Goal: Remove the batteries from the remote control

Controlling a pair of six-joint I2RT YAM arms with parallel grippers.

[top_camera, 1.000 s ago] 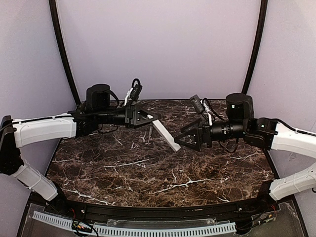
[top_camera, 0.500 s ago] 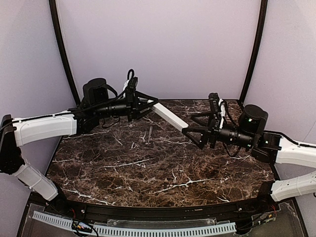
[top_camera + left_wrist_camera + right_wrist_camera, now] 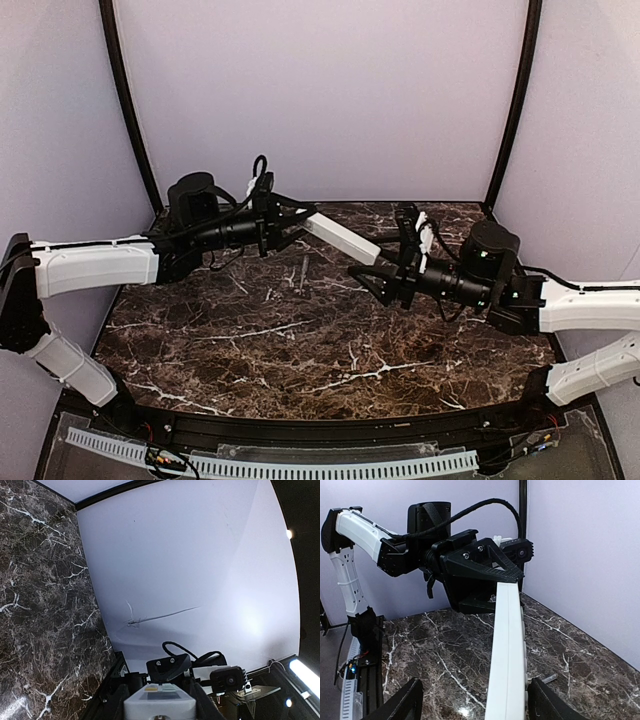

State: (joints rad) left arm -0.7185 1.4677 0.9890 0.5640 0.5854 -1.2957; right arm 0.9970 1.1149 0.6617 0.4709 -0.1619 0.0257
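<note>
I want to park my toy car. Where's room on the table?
The front of the table is bare, from the near edge up to the middle. It's crowded at the back middle: the left gripper holds the remote control up there, with the right gripper at its end.

No text, brand, number or sign can be read in any of the views. The face of the remote (image 3: 159, 702) is seen at the bottom edge of the left wrist view. A small grey window and pale buttons show there, but no characters can be made out on them. The arms, the counter (image 3: 300, 340) and the walls carry no legible marking either.
</note>
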